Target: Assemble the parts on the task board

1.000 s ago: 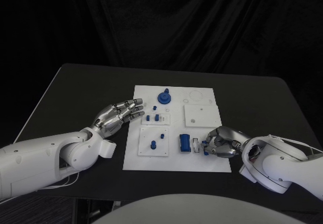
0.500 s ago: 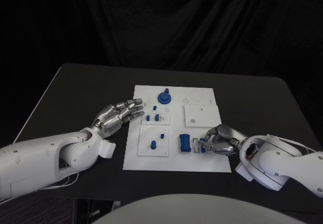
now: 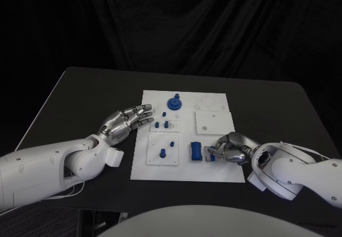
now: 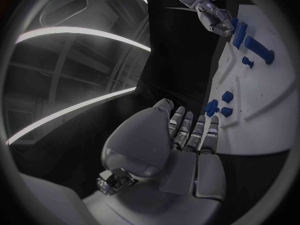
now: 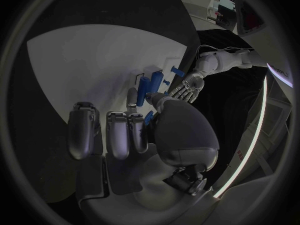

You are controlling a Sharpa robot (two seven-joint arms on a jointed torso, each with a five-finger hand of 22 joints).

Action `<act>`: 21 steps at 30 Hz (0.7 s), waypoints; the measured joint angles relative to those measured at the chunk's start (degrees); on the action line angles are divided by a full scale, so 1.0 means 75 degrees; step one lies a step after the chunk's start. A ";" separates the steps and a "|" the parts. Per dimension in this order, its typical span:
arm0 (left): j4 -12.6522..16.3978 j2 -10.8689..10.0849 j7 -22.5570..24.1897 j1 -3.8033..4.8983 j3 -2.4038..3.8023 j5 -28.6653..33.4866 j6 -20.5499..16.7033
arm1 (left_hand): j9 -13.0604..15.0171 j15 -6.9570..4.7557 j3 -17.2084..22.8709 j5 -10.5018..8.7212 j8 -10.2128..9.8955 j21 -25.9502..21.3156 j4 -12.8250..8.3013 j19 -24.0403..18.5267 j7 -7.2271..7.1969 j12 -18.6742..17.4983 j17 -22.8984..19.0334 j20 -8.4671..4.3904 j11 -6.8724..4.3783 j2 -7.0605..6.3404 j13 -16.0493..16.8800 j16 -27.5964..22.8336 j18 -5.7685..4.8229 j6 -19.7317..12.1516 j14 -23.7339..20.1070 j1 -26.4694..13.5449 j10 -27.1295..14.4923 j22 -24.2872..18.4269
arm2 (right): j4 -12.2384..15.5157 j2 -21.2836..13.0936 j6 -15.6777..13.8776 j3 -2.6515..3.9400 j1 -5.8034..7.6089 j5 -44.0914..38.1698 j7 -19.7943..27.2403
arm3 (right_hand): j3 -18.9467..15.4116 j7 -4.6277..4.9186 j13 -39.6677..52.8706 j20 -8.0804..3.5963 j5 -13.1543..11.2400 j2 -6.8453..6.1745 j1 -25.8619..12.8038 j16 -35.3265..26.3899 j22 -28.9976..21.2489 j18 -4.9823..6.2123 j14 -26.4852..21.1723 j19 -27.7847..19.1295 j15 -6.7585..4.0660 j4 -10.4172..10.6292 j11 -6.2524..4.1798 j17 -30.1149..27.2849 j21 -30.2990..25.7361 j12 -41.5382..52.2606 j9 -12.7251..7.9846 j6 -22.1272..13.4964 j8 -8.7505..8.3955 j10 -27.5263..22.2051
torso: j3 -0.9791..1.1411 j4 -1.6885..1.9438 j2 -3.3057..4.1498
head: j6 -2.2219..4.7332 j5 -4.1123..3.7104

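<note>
You had the task board (image 3: 187, 170) mid-tabletop with several blue parts (image 3: 171, 103) seated, while your right hand (image 3: 232, 148) pinched a small part beside the blue block (image 3: 195, 151), unseated, and your left hand (image 3: 128, 120) hovered released.

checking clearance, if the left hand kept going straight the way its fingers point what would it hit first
Probably the small blue parts near the task board's left edge, just ahead of the left hand; height above the board is unclear.
</note>
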 measured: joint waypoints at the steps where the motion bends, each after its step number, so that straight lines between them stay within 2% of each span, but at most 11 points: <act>1: -0.0003 0.0003 0.0000 0.0000 0.0000 0.0000 0.0000 | 0.0000 0.0000 0.0000 0.0000 0.0000 0.0000 0.0000 0.0000 0.0000 0.0000 0.0000 0.0000 0.0000 0.0000 0.0000 0.0000 0.0000 0.0000 0.0000 0.0000 0.0000 0.0000 | -0.0006 0.0008 0.0017 0.0000 0.0000 0.0002 -0.0016 | -0.0079 0.0009 0.0000 0.0000 -0.0193 0.0028 -0.0072 0.0000 0.0000 0.0001 0.0000 0.0000 0.0000 0.0079 0.0000 0.0000 0.0000 0.0000 -0.0016 -0.0010 -0.0024 0.0000 | 0.0001 -0.0001 0.0000 | 0.0000 0.0007; 3: -0.0011 0.0011 -0.0001 0.0000 0.0000 0.0000 0.0001 | 0.0000 0.0000 0.0000 0.0000 0.0000 0.0000 0.0000 0.0000 0.0000 0.0000 0.0000 0.0000 0.0000 0.0000 0.0000 0.0000 0.0000 0.0000 0.0000 0.0000 0.0000 0.0000 | -0.0018 0.0022 0.0051 0.0000 0.0000 0.0006 -0.0047 | -0.0286 0.0009 0.0000 0.0000 -0.0542 0.0030 -0.0324 0.0000 0.0000 0.0000 0.0000 0.0000 0.0000 0.0262 0.0000 0.0000 0.0000 0.0000 -0.0045 -0.0010 -0.0028 0.0000 | 0.0001 -0.0002 -0.0002 | 0.0000 0.0021; 6: -0.0025 0.0025 -0.0003 0.0000 0.0000 0.0000 0.0002 | 0.0000 0.0000 0.0000 0.0000 0.0000 0.0000 0.0000 0.0000 0.0000 0.0000 0.0000 0.0000 0.0000 0.0000 0.0000 0.0000 0.0000 0.0000 0.0000 0.0000 0.0000 0.0000 | -0.0036 0.0044 0.0096 0.0000 0.0000 0.0012 -0.0095 | -0.0551 0.0009 0.0000 0.0000 -0.0741 0.0119 -0.0532 0.0000 0.0000 0.0001 0.0000 0.0000 0.0000 0.0387 0.0000 0.0000 0.0000 0.0000 -0.0076 -0.0010 -0.0057 0.0000 | 0.0001 -0.0002 -0.0003 | 0.0000 0.0028; 12: -0.0051 0.0042 -0.0005 0.0000 0.0000 0.0000 0.0004 | 0.0000 0.0000 0.0021 0.0000 0.0000 0.0000 0.0021 0.0000 0.0000 0.0000 0.0000 0.0000 0.0000 0.0000 0.0000 0.0000 0.0000 0.0000 0.0000 0.0000 0.0000 -0.0001 | -0.0068 0.0080 0.0146 0.0001 0.0000 0.0021 -0.0156 | -0.0771 0.0009 0.0000 0.0000 -0.0948 0.0218 -0.0680 0.0000 -0.0001 0.0001 0.0000 0.0000 0.0000 0.0409 0.0000 0.0000 0.0000 0.0000 -0.0097 -0.0009 -0.0057 0.0000 | 0.0003 -0.0002 -0.0004 | 0.0000 0.0032; 17: -0.0065 0.0047 -0.0006 -0.0001 0.0000 0.0000 0.0007 | 0.0000 0.0000 0.0021 0.0000 0.0000 0.0000 0.0021 0.0000 0.0000 -0.0001 0.0000 0.0000 0.0000 0.0000 0.0000 0.0000 0.0000 0.0000 0.0000 0.0000 0.0000 -0.0001 | -0.0090 0.0083 0.0150 0.0001 0.0000 0.0026 -0.0167 | -0.1062 0.0010 -0.0001 0.0000 -0.1462 0.0328 -0.0931 0.0000 -0.0001 0.0000 0.0000 0.0000 0.0000 0.0422 0.0000 0.0000 0.0000 0.0000 -0.0123 -0.0009 -0.0057 0.0000 | 0.0004 0.0002 -0.0003 | 0.0000 0.0045; 21: -0.0072 0.0047 -0.0007 -0.0002 0.0000 0.0000 0.0010 | 0.0000 0.0000 0.0021 0.0000 0.0000 0.0000 0.0021 0.0000 0.0000 0.0000 0.0000 0.0000 0.0000 0.0000 0.0000 -0.0001 0.0001 0.0000 0.0000 0.0000 0.0000 -0.0001 | -0.0090 0.0050 0.0124 0.0001 0.0000 0.0028 -0.0149 | -0.1094 0.0010 -0.0001 0.0000 -0.1494 0.0334 -0.0936 0.0000 -0.0002 0.0000 0.0000 0.0000 0.0000 0.0394 0.0000 0.0000 0.0000 0.0000 -0.0123 -0.0009 -0.0057 0.0000 | 0.0004 0.0002 -0.0003 | 0.0000 0.0059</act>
